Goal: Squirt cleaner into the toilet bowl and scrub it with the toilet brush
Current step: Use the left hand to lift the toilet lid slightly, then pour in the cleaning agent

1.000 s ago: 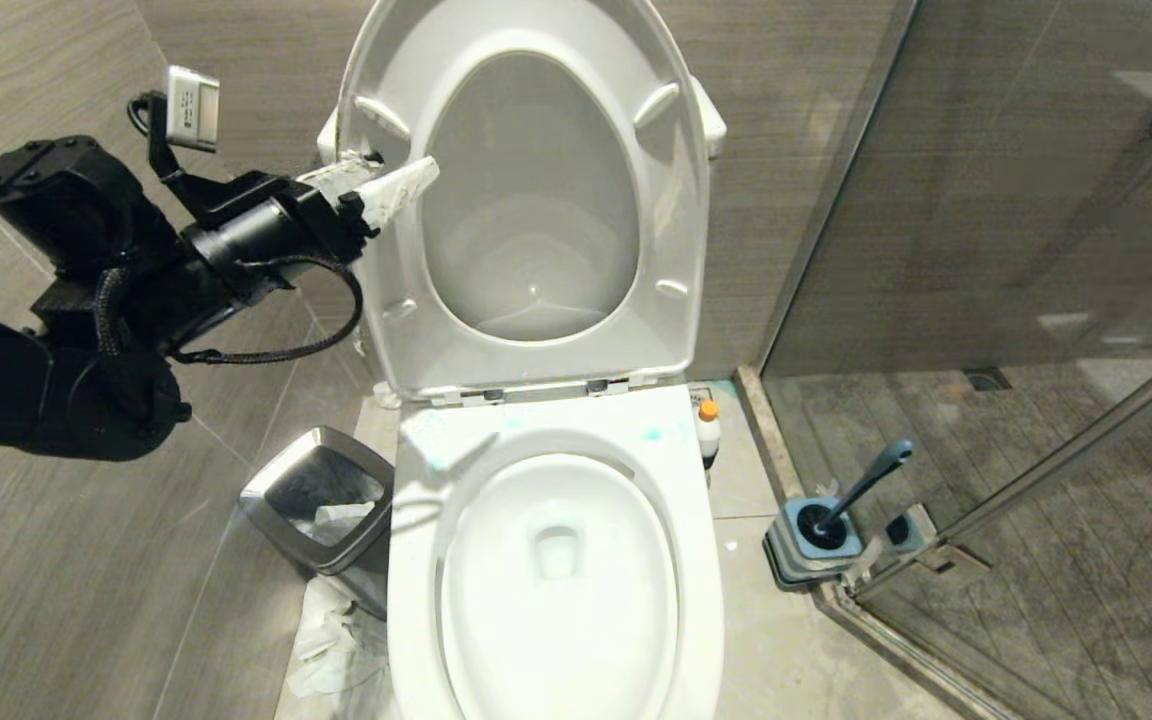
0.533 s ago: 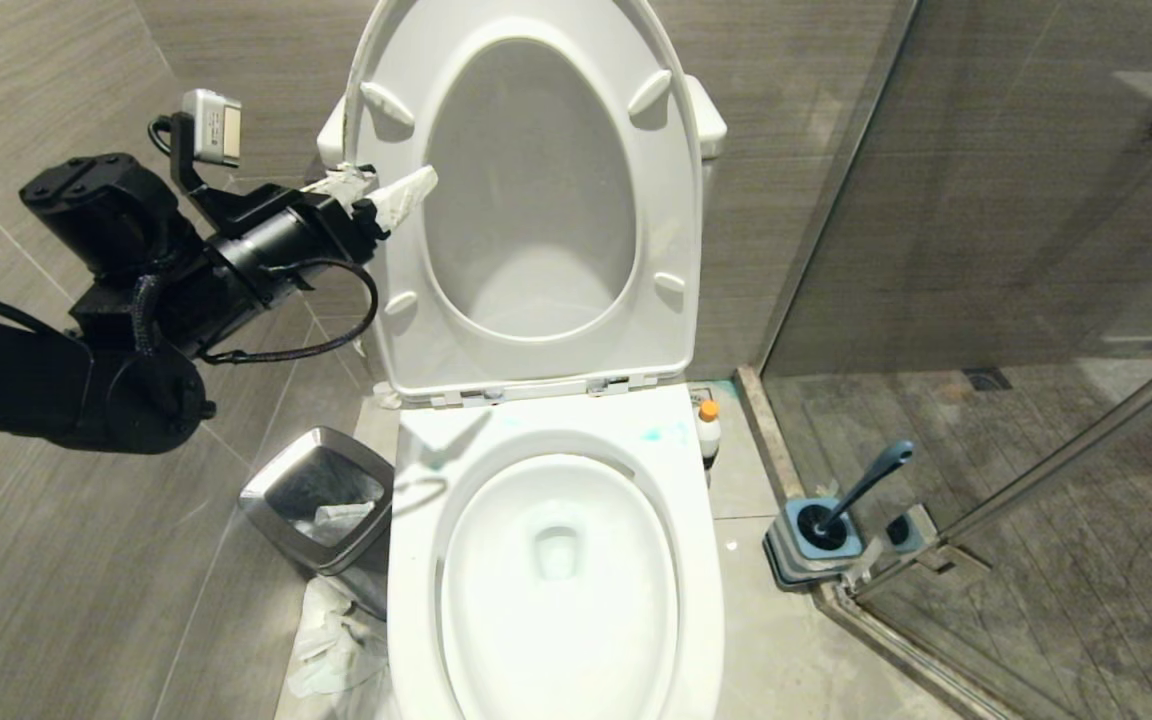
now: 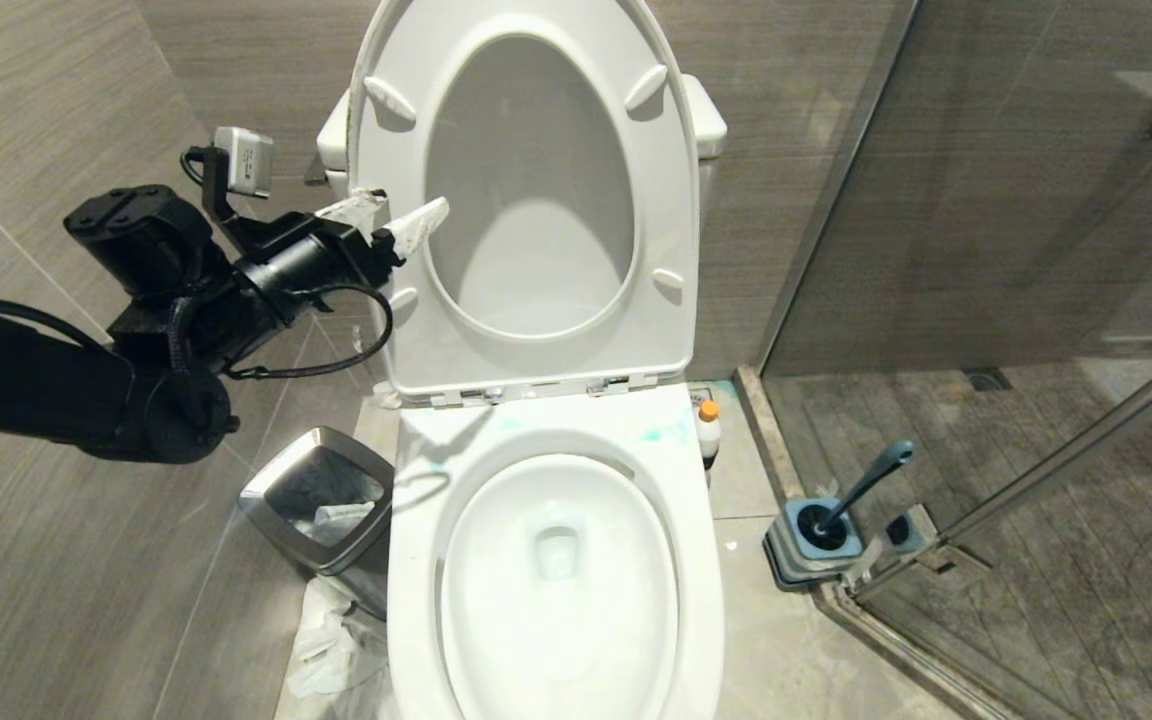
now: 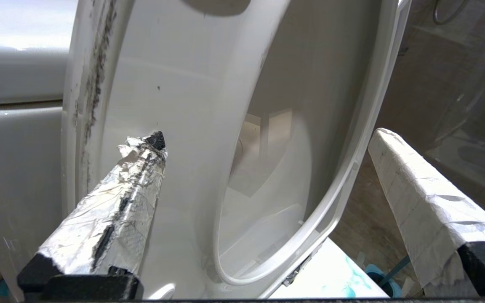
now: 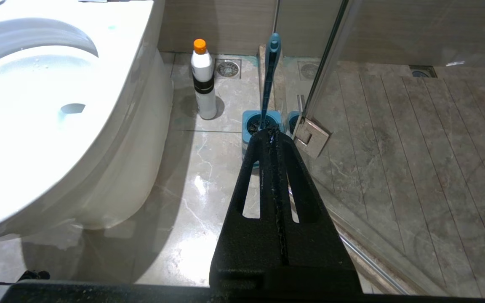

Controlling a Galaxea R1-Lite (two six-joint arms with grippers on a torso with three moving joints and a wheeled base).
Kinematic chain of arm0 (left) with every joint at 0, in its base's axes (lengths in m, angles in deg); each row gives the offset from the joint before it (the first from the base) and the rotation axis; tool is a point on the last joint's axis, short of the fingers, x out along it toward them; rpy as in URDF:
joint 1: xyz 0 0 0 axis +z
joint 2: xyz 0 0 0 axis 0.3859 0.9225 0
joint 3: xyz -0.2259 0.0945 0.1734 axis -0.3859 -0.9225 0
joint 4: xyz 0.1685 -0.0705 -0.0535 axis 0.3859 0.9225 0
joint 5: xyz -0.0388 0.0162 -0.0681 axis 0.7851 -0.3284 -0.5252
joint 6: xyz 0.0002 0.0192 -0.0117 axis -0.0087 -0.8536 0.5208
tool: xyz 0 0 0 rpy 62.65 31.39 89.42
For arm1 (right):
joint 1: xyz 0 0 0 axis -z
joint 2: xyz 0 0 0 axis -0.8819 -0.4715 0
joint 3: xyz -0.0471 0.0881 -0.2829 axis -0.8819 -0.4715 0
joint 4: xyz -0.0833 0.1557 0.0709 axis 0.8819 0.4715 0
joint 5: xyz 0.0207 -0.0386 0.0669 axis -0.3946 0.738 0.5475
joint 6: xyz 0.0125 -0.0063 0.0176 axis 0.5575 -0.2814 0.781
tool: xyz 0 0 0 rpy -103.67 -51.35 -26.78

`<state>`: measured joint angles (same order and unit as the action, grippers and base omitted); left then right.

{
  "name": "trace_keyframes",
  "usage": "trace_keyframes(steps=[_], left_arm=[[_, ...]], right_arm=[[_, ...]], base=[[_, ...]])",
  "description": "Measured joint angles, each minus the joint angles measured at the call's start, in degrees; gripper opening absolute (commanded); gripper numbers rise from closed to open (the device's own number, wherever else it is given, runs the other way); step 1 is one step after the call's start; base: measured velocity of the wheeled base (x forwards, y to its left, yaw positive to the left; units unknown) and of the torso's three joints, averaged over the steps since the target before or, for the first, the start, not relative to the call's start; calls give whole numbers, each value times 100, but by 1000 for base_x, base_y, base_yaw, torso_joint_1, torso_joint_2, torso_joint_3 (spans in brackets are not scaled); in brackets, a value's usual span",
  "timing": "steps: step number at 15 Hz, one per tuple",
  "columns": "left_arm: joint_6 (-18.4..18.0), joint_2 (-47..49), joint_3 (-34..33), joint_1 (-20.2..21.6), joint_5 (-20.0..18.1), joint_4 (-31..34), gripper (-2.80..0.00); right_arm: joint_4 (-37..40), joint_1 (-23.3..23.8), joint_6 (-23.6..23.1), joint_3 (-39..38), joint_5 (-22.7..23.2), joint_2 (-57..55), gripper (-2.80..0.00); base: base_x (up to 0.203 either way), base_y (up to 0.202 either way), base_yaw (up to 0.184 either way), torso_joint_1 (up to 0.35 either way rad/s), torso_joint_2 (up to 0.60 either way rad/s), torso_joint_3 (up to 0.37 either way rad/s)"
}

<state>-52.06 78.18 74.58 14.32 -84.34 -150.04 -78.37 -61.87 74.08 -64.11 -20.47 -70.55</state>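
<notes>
Your left gripper [image 3: 398, 218] stood wide open, empty, at raised seat [image 3: 406, 300]. Right gripper [image 5: 274, 135] was shut, empty, parked. Cleaner [image 3: 707, 428] stood on floor beside toilet bowl [image 3: 416, 560]; brush [image 3: 861, 488] sat in holder [image 3: 786, 560]. You likely had squirting and scrubbing left.

Toilet bowl [image 3: 556, 570] in the middle, with seat [image 3: 526, 200] and lid raised upright behind it. On the floor to the left, just beside the bowl, a waste bin [image 3: 321, 510]. To the right of the bowl, near the back wall, the cleaner [image 3: 707, 430] standing upright. Further right and nearer, by the glass door [image 3: 1016, 200], the toilet brush [image 3: 861, 490] in its holder [image 3: 811, 545]. Left gripper [image 3: 391, 222] up at the left edge of the raised seat
</notes>
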Motion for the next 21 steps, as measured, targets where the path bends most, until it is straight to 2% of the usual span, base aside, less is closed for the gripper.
trace_keyframes(steps=[4, 6, 8, 11, 12, 14, 16, 18, 21], left_arm=[[152, -433, -5, 80, 10, 149, 0], [409, -902, -59, 113, 33, 592, 0], [773, -1493, -74, 137, 41, 1399, 0], [1130, -2300, 34, 261, 27, 3133, 0], [1158, -2522, 56, 320, 32, 3729, -280], [1136, -2869, 73, 397, 63, 4713, -280], [881, -3149, 78, 414, 171, 5419, -280], [469, -3353, 69, 451, 544, 5761, -280], [91, -3762, 62, 524, 1133, 6179, -280]], right_arm=[[-2, 0, -1, 0, 0, 0, -280], [0, 0, -1, 0, 2, 0, -280], [0, 0, -1, 0, 0, 0, -280], [0, 0, -1, 0, 0, 0, -280], [0, 0, -1, 0, 1, 0, -280], [0, 0, 0, 0, 2, 0, -280], [-2, 0, -1, 0, 2, 0, -280], [1, 0, -1, 0, 2, 0, -280], [0, 0, 0, 0, 2, 0, -280]], base=[[0, 0, 0, 0, 0, 0], [0, 0, 0, 0, 0, 0], [0, 0, 0, 0, 0, 0], [0, 0, 0, 0, 0, 0], [0, 0, 0, 0, 0, 0], [0, 0, 0, 0, 0, 0], [0, 0, 0, 0, 0, 0], [0, 0, 0, 0, 0, 0], [0, 0, 0, 0, 0, 0]])
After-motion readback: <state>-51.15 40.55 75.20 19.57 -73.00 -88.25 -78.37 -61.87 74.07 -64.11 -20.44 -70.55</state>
